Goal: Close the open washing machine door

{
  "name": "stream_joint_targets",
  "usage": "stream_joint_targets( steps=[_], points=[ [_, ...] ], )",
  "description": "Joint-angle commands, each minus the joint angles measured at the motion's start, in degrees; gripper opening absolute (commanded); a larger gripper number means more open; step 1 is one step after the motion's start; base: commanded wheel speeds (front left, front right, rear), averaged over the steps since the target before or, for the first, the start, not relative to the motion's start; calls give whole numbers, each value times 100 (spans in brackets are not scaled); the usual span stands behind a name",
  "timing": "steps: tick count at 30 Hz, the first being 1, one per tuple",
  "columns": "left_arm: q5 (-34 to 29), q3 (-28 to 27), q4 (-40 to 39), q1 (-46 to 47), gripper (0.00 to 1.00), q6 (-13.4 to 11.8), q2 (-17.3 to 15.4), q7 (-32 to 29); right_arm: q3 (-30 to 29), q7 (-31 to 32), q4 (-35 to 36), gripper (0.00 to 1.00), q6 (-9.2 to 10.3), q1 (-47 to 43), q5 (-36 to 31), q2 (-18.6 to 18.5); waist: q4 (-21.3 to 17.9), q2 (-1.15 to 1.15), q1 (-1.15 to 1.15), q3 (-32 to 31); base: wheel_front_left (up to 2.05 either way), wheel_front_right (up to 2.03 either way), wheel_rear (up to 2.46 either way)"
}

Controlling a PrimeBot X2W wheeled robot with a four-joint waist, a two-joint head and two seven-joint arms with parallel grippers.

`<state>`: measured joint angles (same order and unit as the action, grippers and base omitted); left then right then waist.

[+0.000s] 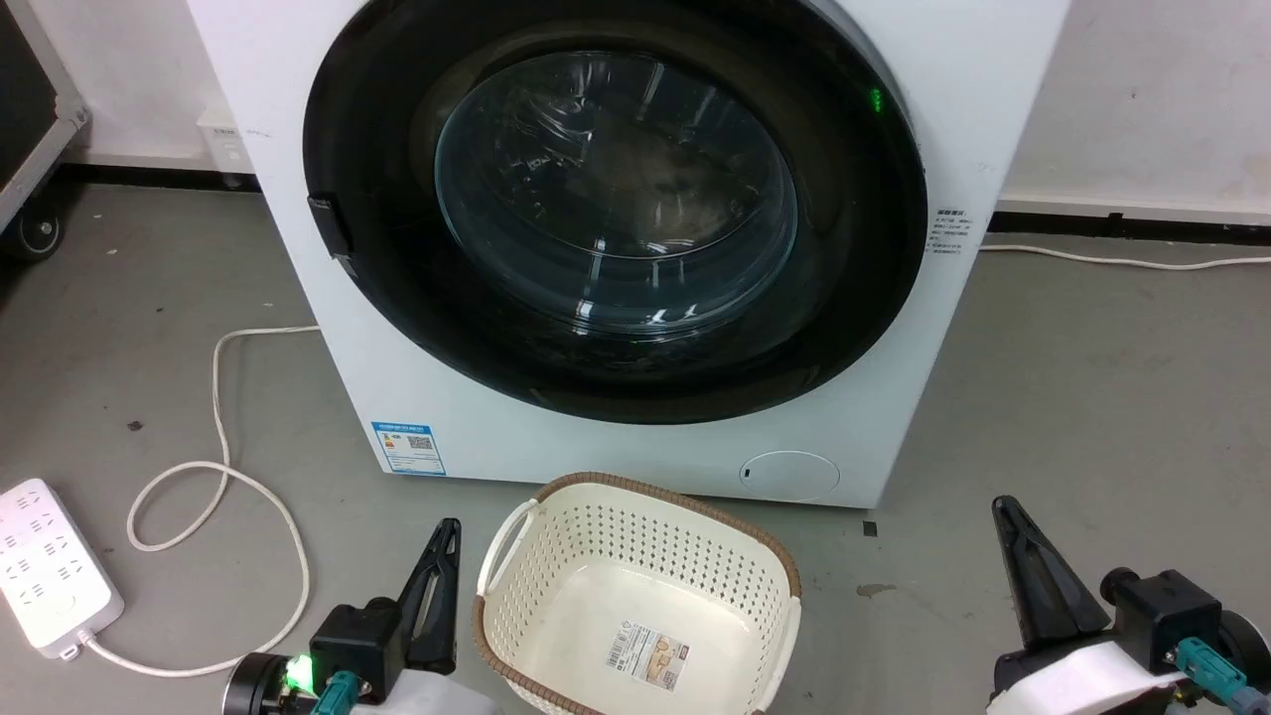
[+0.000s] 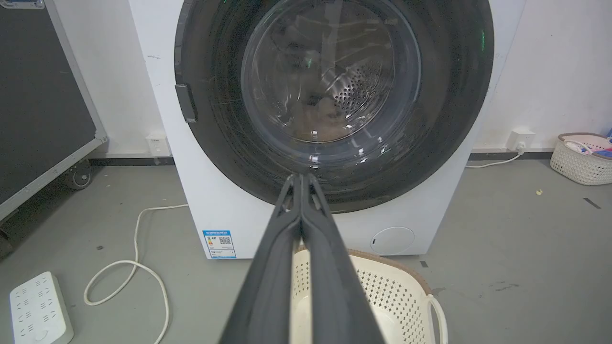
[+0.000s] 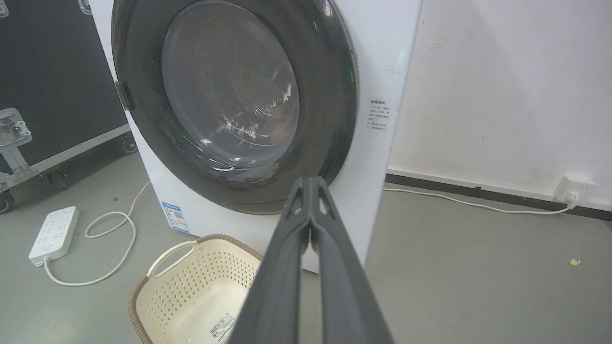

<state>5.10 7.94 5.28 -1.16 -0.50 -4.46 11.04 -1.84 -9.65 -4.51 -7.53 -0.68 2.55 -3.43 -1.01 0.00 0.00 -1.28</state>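
Note:
The white washing machine (image 1: pixel 556 437) stands straight ahead. Its round black door (image 1: pixel 397 328) with the clear glass bowl (image 1: pixel 616 189) lies flat against the front, shut; the latch tab (image 1: pixel 330 226) sits on its left rim. The same door (image 2: pixel 215 143) and washer (image 3: pixel 382 57) fill the wrist views. My left gripper (image 1: pixel 449 526) rests low at the left, fingers together and holding nothing, well short of the machine. My right gripper (image 1: pixel 1003 506) rests low at the right, also shut and empty. The tips meet in both wrist views: left gripper (image 2: pixel 300 177), right gripper (image 3: pixel 311 179).
A cream perforated laundry basket (image 1: pixel 516 576) sits on the floor between my grippers, just before the washer. A white power strip (image 1: pixel 45 566) and its looped cable (image 1: pixel 213 487) lie at the left. A black wheeled case (image 2: pixel 43 110) stands far left; another basket (image 2: pixel 581 160) far right.

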Motion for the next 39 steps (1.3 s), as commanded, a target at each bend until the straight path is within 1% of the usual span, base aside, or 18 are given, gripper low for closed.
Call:
stream_joint_targets(
  steps=[1, 39],
  points=[
    [-53, -42, -31, 29, 0, 7, 10, -27, 5, 35, 51, 0, 1, 18, -30, 15, 1, 0, 0, 2, 0, 0, 0],
    [-242, -353, -236, 65, 0, 25, 71, -472, 79, 419, 217, 0, 2, 38, -123, 32, 42, 0, 0, 54, 0, 0, 0]
  ],
)
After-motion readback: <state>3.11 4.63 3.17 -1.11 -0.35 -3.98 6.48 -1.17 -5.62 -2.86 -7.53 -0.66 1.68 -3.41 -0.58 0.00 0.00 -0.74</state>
